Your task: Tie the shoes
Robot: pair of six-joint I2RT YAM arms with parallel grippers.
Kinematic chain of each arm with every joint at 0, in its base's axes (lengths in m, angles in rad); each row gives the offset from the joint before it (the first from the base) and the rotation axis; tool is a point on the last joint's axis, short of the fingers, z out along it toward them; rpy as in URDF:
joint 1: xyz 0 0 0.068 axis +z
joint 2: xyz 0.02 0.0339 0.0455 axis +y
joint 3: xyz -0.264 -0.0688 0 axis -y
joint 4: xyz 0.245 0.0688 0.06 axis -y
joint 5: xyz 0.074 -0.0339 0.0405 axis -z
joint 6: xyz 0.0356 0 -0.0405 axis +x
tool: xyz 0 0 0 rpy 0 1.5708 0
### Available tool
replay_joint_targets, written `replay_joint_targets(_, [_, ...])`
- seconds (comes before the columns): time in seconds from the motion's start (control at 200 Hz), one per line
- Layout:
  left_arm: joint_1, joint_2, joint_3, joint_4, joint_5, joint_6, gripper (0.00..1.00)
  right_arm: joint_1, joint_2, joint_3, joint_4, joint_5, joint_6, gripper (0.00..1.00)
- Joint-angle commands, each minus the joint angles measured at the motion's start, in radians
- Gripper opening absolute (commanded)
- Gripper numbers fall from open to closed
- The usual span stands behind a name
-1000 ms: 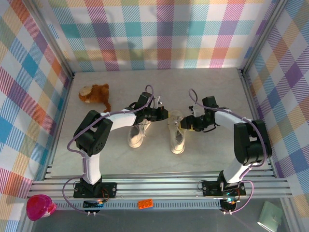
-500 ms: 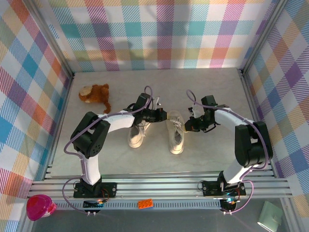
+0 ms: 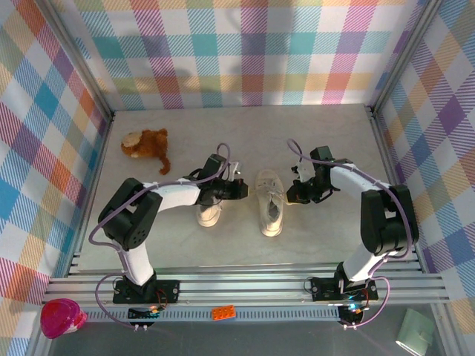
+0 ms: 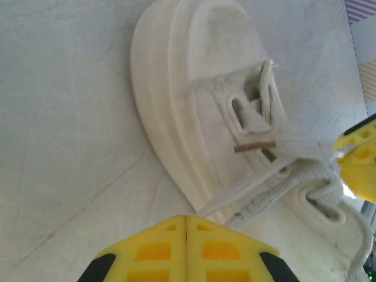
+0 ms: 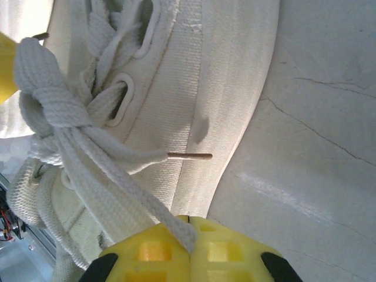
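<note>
Jaws, left: pressed together on the left gripper [image 3: 243,190] [image 4: 186,218], yellow pads meeting with no gap; a strand of the lace [image 4: 264,197] runs into their tips.
Jaws, right: closed on the right gripper [image 3: 289,194] [image 5: 189,222], a flat strand of lace [image 5: 117,176] pinched in the seam between the pads.
Knotted shoe [image 3: 270,211] [image 4: 194,111] [image 5: 211,82]: lies on the table [image 3: 326,133] between the two grippers, one at each flank.
Knot [image 5: 53,100] [image 4: 299,147]: sits over this shoe's eyelets, strands leading out to both grippers.
Other shoe [image 3: 210,215]: just beside the knotted shoe, on its left, partly under the left arm.
Plush toy [image 3: 146,144]: brown, well apart from the knotted shoe, left and further back.
</note>
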Motion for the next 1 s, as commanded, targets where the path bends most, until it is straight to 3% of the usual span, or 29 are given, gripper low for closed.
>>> replay_joint_targets(0.0, [0.009,-0.061,-0.048,-0.032,-0.036,0.023,0.0,-0.004,0.024,0.01,-0.04,0.023,-0.023,0.0])
replay_joint_targets(0.66, [0.006,-0.176,-0.218,-0.024,-0.074,-0.004,0.0,-0.037,0.063,0.071,-0.08,0.101,-0.032,0.0])
replay_joint_targets(0.87, [-0.009,-0.17,-0.18,-0.028,-0.046,0.025,0.0,-0.028,0.043,0.091,-0.078,0.023,-0.075,0.0])
replay_joint_targets(0.995, [-0.036,-0.163,-0.084,-0.09,-0.054,0.059,0.29,-0.015,0.036,0.111,-0.091,0.0,-0.093,0.0])
